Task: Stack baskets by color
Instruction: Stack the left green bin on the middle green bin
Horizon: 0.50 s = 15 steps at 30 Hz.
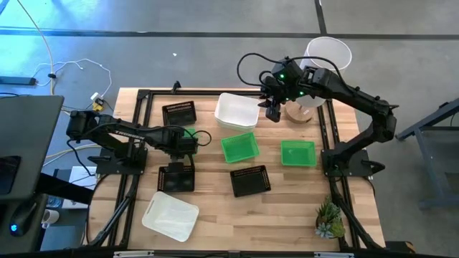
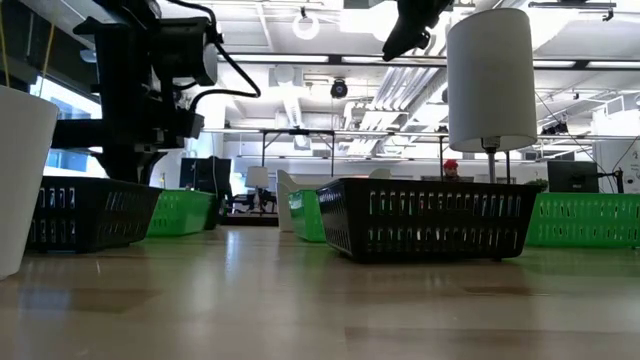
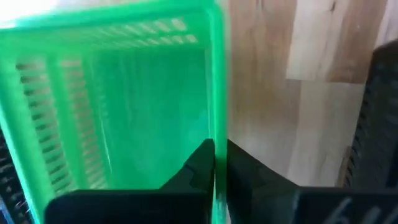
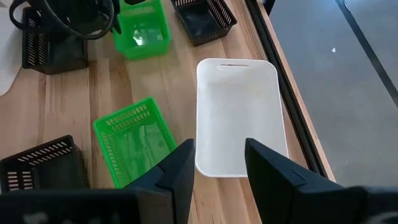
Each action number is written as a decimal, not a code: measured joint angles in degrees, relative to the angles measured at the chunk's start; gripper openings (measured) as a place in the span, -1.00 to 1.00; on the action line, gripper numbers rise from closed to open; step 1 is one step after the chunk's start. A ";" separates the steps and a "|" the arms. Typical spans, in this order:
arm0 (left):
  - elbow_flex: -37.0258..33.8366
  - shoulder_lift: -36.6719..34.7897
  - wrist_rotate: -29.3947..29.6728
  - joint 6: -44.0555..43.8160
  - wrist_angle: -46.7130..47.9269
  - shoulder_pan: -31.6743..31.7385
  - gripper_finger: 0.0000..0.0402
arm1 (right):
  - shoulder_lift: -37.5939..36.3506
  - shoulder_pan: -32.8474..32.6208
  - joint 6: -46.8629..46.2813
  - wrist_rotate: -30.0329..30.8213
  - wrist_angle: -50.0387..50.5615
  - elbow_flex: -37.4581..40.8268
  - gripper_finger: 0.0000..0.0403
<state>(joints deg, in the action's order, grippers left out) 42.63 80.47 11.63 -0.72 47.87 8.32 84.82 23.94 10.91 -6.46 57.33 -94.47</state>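
Green trays lie unstacked — two at table centre (image 1: 239, 147) (image 1: 297, 153). Left gripper (image 3: 219, 163) is clamped on the third green basket's (image 3: 112, 106) rim at nine o'clock. Right gripper (image 4: 219, 163), fingers apart and empty, hovers over the white basket (image 4: 239, 115) at twelve. Black ones are scattered — stacking barely begun.

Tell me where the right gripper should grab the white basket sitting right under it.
Probably the white basket's thin rim on the near short wall, from straight above. It lies flat and open-topped, and the open right gripper hangs over that edge, so one finger could drop inside, one outside.
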 joint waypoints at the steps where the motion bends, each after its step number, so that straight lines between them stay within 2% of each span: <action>1: 0.00 0.00 0.51 -0.23 -0.21 0.00 -0.97 | 0.00 0.00 -0.48 0.01 -0.10 0.04 -0.36; 5: 0.00 0.00 0.75 -1.95 -1.64 0.02 -0.96 | 0.00 -0.05 -3.48 2.22 0.01 0.06 -0.36; 11: 0.14 0.00 0.60 -7.36 -2.15 -0.21 -0.99 | 0.02 -1.91 -9.85 9.76 2.34 0.10 -0.36; 15: 3.15 0.00 0.84 -10.74 -1.17 -1.16 -0.99 | 0.02 -4.45 -15.01 15.57 5.01 0.13 -0.36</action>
<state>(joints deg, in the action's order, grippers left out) 45.79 80.47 12.47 -11.46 46.70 7.16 84.84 19.49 -4.10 9.11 62.34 -94.35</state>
